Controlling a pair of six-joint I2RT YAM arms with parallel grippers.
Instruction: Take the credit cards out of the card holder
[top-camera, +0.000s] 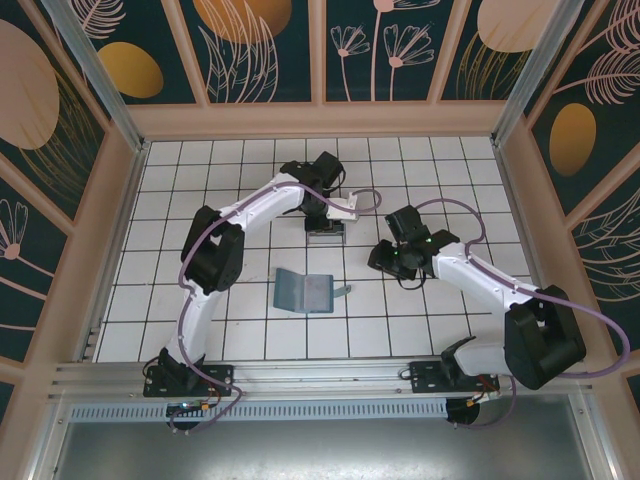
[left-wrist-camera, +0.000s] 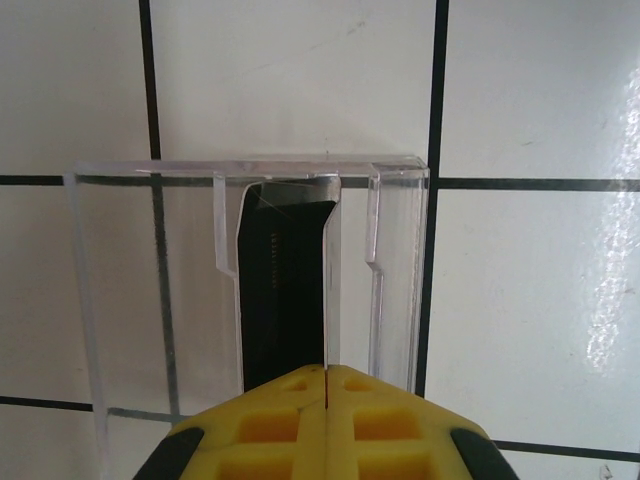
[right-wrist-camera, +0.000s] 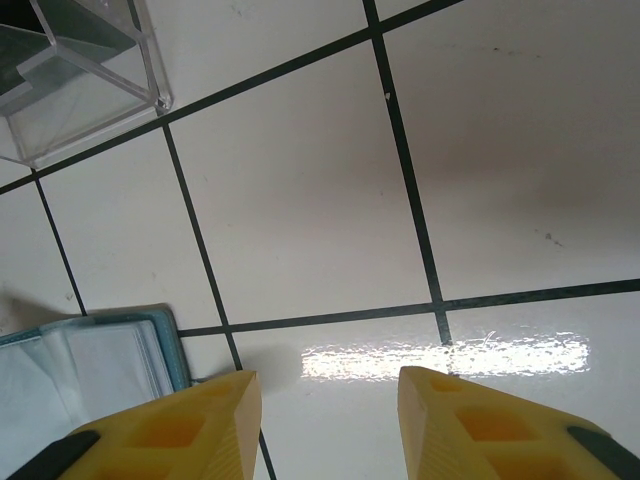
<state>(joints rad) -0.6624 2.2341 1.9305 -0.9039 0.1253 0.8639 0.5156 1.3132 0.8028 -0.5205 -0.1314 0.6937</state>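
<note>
Three teal floral walls (top-camera: 265, 50) enclose white tiles (top-camera: 250, 335) under the card holder (top-camera: 303, 290).

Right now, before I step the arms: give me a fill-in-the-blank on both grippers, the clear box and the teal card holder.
1. The left gripper has its yellow jaws ___.
2. Inside the transparent plastic box stands a thin ___ rectangular card.
3. The right gripper has its jaws ___, with bare white tile between them.
4. In the top view, the flat teal bifold card holder lies ___ the box and the arm bases.

Missing words: shut; dark; open; between.
</note>
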